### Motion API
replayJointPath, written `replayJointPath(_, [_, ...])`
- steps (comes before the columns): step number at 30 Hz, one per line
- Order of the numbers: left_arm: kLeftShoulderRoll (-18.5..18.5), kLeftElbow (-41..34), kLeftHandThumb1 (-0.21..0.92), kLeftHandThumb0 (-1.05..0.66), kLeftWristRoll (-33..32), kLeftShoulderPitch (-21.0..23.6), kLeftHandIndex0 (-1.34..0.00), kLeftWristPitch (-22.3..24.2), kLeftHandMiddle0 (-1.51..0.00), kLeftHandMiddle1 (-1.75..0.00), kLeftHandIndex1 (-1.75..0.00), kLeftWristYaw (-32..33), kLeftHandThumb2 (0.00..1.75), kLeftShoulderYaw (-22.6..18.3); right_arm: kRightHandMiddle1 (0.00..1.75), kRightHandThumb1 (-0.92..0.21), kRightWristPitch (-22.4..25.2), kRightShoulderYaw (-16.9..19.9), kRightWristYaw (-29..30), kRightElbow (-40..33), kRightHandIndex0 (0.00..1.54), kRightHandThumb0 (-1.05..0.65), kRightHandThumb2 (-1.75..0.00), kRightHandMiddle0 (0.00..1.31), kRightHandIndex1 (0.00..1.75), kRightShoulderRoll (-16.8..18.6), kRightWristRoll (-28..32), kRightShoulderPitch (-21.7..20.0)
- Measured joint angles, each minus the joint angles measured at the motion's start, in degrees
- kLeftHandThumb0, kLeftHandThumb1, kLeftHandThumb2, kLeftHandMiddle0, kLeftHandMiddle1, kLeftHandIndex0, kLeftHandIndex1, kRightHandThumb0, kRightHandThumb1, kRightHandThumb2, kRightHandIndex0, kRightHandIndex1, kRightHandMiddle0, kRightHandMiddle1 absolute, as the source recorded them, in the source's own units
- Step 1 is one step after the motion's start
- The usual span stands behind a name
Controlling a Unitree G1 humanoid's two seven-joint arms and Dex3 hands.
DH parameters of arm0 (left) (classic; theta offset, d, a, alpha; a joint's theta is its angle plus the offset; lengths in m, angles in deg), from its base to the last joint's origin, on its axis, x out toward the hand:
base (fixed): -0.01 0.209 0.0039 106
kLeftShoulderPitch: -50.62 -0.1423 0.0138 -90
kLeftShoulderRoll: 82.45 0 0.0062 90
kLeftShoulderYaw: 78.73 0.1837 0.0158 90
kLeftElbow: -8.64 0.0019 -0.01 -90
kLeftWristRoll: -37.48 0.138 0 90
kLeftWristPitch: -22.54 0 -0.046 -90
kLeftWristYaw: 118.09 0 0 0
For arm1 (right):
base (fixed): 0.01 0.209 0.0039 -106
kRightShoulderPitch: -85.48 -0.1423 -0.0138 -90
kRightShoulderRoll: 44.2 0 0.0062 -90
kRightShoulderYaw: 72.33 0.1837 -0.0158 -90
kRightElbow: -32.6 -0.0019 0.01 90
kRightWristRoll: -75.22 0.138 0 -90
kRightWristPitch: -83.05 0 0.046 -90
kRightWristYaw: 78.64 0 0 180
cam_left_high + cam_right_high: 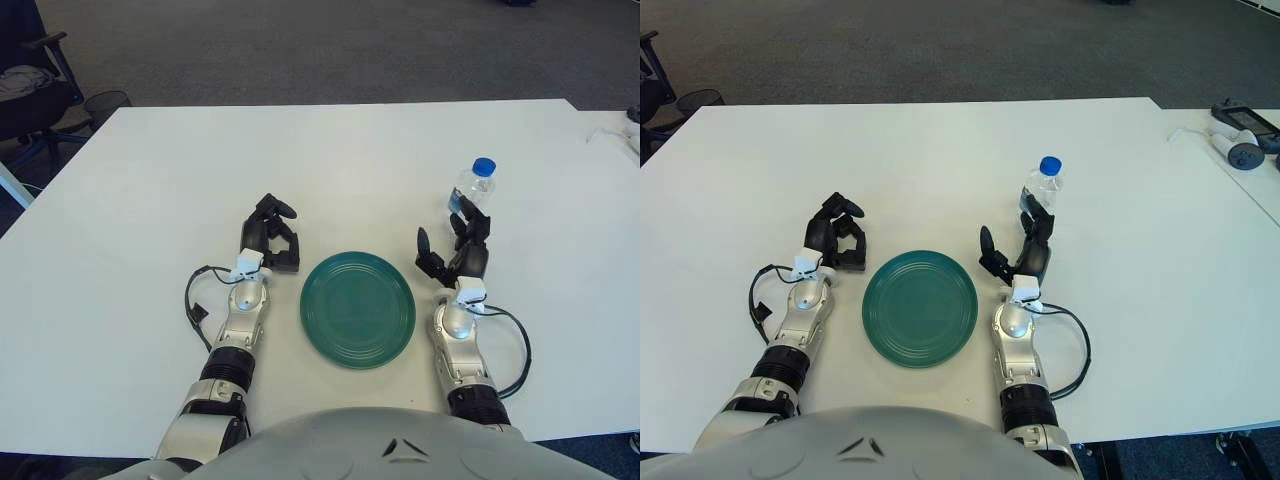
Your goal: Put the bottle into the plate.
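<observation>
Right hand (452, 255) fingers spread, empty, just in front of upright water bottle (472, 189), beside green plate (357, 308). Left hand (271, 236) curled, empty, left of plate.

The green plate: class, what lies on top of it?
Nothing lies on the plate; its whole face shows bare. The bottle stands upright on the table, behind the open right hand.

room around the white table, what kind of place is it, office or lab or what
Probably an office or lab workroom: grey carpet covers the floor, an office chair shows beside the white table, and small devices lie at its far right.
</observation>
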Motion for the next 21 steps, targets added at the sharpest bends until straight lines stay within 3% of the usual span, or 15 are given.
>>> replayJointPath(12, [0.0, 0.0, -0.06, 0.00, 0.0, -0.1, -0.68, 0.0, -0.89, -1.75, -1.75, 0.0, 1.75, -0.1, 0.00, -0.70, 0.6, -0.9, -0.2, -0.7, 0.00, -0.97, -0.32, 0.00, 0.00, -0.4, -0.6, 0.7])
replayJointPath(21, [0.0, 0.0, -0.06, 0.00, -0.1, 0.0, -0.68, -0.1, -0.88, -1.75, -1.75, -0.4, 1.75, -0.2, 0.01, -0.76, 1.4, -1.6, 0.2, -1.2, 0.00, -0.94, -0.29, 0.01, 0.00, -0.3, -2.1, 1.0])
